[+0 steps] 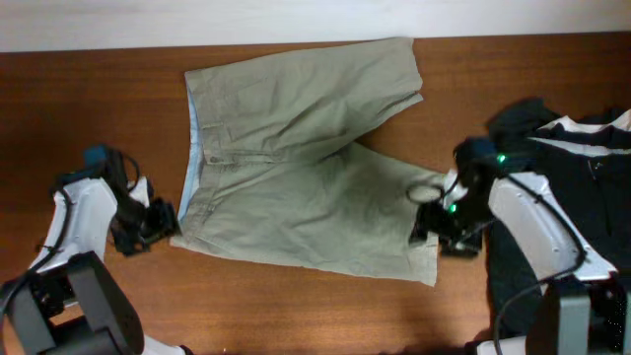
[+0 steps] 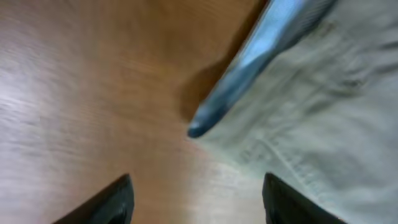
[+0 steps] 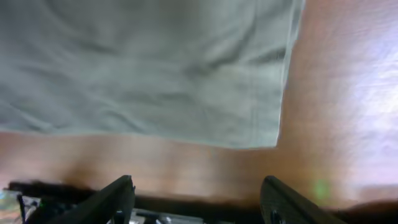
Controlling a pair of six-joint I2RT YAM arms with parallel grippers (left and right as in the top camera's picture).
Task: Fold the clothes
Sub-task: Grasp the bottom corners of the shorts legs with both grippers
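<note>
The khaki shorts [image 1: 296,168] lie flat and spread on the wooden table, waistband to the left with its pale lining showing, legs pointing right. My left gripper [image 1: 158,225] is open, just left of the waistband's near corner [image 2: 298,124]; its fingers [image 2: 199,199] hover over bare wood by the fabric edge. My right gripper [image 1: 434,225] is open at the near leg's hem corner; the right wrist view shows the hem [image 3: 186,81] ahead of the open fingers [image 3: 199,199], not gripped.
A black garment with white collar trim [image 1: 572,148] lies at the right edge, under my right arm. The table [image 1: 99,99] ends at a white wall along the back. Bare wood shows on the left and in front.
</note>
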